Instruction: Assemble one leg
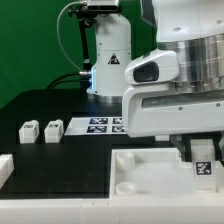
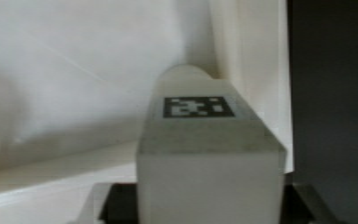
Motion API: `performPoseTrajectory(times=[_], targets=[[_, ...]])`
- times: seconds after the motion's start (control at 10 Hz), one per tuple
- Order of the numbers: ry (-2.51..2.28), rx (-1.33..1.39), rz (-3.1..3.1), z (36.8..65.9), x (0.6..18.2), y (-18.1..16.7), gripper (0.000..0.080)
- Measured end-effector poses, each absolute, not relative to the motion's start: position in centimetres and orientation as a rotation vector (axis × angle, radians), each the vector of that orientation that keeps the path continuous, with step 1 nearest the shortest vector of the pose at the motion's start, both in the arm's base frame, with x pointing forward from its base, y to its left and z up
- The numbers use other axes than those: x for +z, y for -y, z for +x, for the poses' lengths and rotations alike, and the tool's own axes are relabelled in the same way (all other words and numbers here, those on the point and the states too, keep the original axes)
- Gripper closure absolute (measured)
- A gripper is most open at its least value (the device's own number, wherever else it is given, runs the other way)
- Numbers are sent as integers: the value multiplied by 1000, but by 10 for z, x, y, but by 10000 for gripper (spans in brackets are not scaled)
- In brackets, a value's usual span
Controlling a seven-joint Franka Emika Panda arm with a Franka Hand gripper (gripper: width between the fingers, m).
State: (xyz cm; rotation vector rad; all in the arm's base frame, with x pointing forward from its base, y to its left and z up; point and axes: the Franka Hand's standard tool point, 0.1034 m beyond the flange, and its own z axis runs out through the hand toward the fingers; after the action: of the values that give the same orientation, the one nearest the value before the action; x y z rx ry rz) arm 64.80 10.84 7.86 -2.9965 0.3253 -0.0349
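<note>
Right up front in your wrist view you get the leg [image 2: 206,150], tag facing the camera, pinched between the claw's [image 2: 206,200] two dark fingers [image 2: 119,202]. From outside you only catch a tagged bit of that leg [image 1: 203,167] under the big arm housing, low at the exterior view's right, over the white tray [image 1: 150,175]. Only that view shows two more legs [image 1: 27,132] [image 1: 52,129] sitting on the black table [image 1: 45,108], close together on the left, and the marker board [image 1: 100,124] farther back.
</note>
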Motion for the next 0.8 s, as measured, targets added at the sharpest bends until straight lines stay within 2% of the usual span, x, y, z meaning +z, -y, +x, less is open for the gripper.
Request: performPoseTrajectory(times=[0.3,0.6,0.8], targets=[[-941,25,-2876,648,76,-106,508],[-1895,131,-2350,643,74,-103,509],[-2185,159,-2104,642,75,-105,507]])
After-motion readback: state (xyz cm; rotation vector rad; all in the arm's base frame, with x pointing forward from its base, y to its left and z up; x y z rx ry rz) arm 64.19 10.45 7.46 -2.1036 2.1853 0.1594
